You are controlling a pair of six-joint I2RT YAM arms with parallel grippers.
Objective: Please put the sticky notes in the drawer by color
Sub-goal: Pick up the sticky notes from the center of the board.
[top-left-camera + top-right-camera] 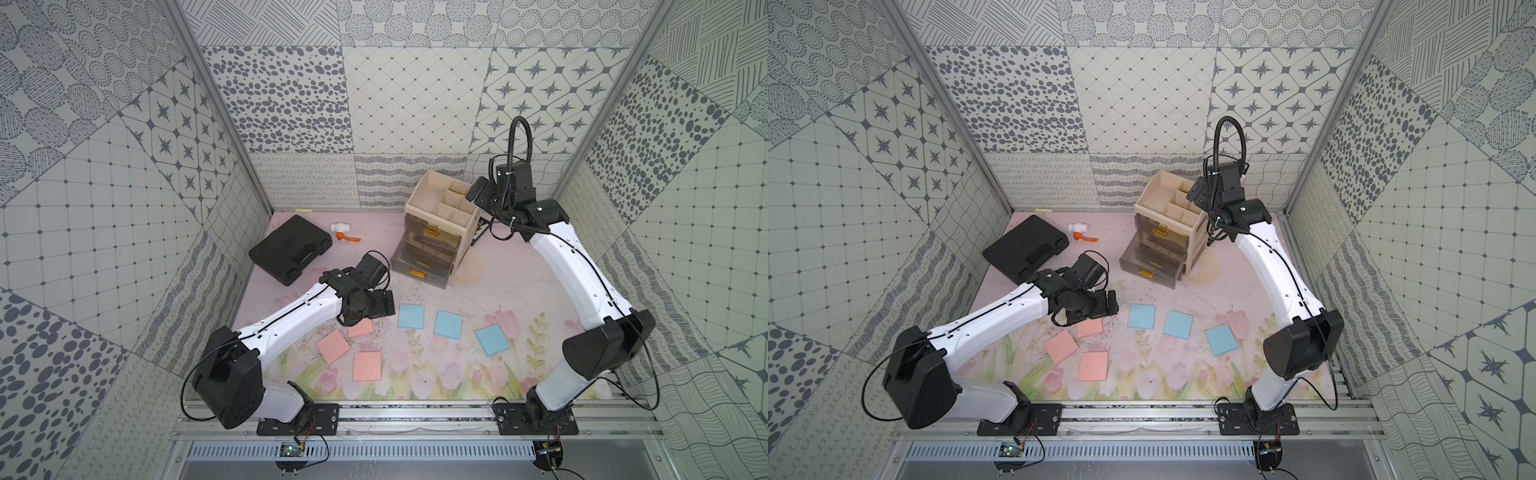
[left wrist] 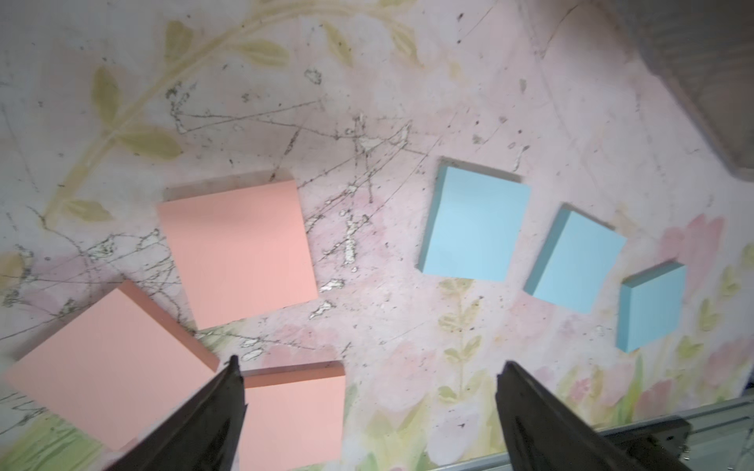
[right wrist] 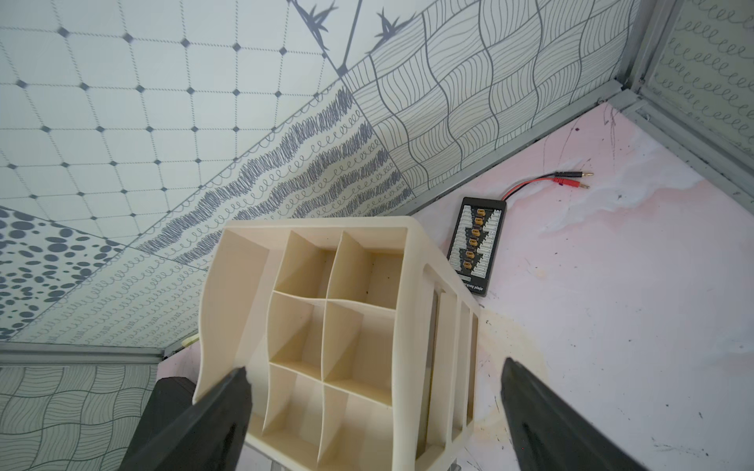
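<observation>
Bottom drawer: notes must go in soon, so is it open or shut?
Open. In both top views the bottom drawer sticks out well in front of the cabinet.

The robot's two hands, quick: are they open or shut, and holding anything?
Left hand: open, holding nothing, by the pink sticky notes.
Right hand: open, holding nothing, near the top of the drawer unit.

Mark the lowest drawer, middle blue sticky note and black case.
lowest drawer (image 1: 417, 272), in a top view, its gold handle
middle blue sticky note (image 1: 448, 323), in a top view, face centre
black case (image 1: 291, 249), in a top view, lid centre
</observation>
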